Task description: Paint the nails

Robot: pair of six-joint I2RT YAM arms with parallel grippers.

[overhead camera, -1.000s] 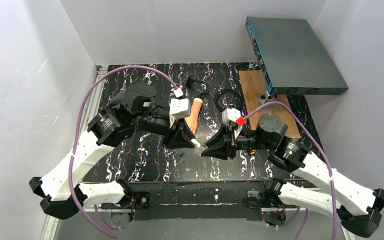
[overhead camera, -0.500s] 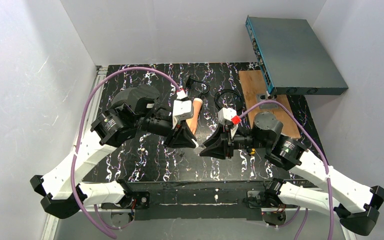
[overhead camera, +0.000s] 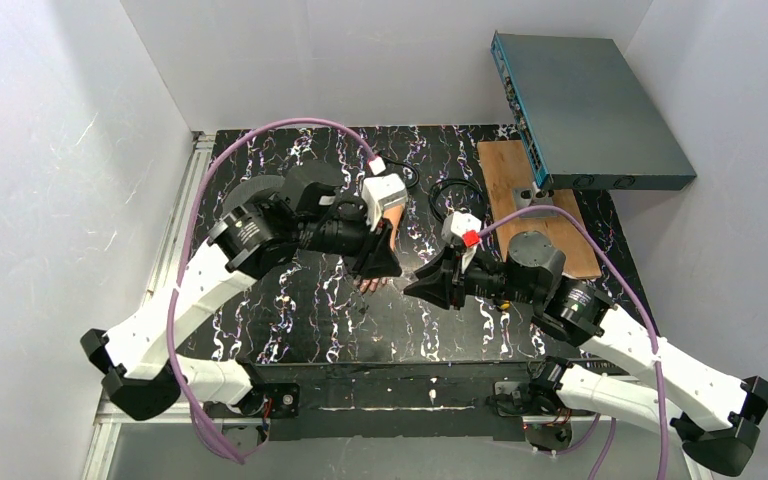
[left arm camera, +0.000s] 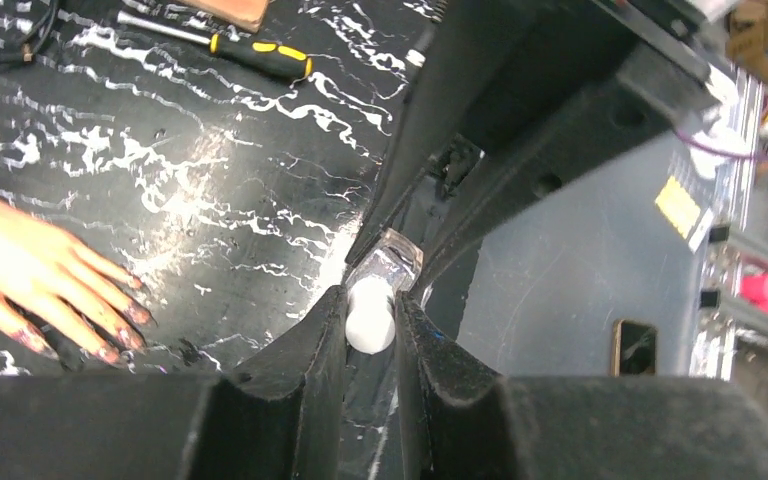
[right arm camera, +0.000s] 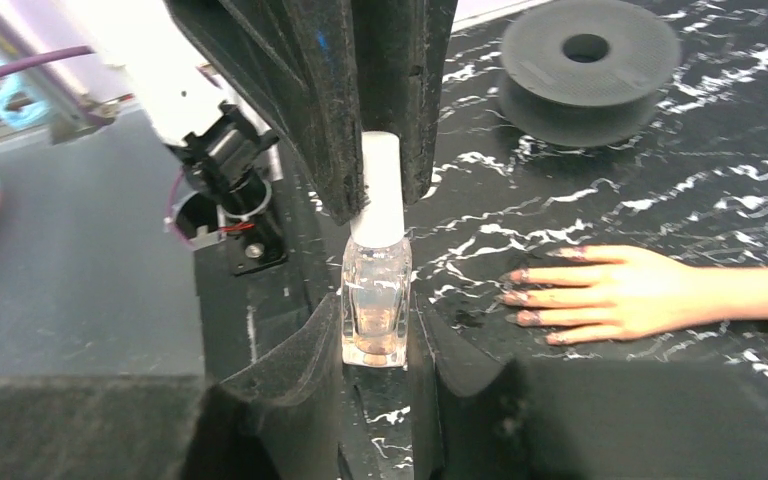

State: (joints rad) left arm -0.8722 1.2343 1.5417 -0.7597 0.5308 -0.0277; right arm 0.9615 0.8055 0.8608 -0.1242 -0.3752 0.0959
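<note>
Bottle (right arm camera: 376, 300) clamped in your right gripper (right arm camera: 374, 318), left gripper (left arm camera: 370, 303) pinching white cap (left arm camera: 369, 320), cap not yet off. Nails (right arm camera: 525, 296) on mannequin hand (right arm camera: 625, 290) look purplish; your brushing appears undone.

Top view: mannequin hand (overhead camera: 369, 285) mostly hidden under left gripper (overhead camera: 390, 268), only fingertips and a forearm strip show. Nails (right arm camera: 522, 318) too small to tell there. Bottle (right arm camera: 375, 300) can't be made out in that view, lost where left gripper meets right gripper (overhead camera: 415, 287). Left wrist: hand cut off by left edge; bottle body mostly masked by right gripper's fingers, only cap (left arm camera: 370, 315) clear. Right wrist: forearm runs off right edge.
</note>
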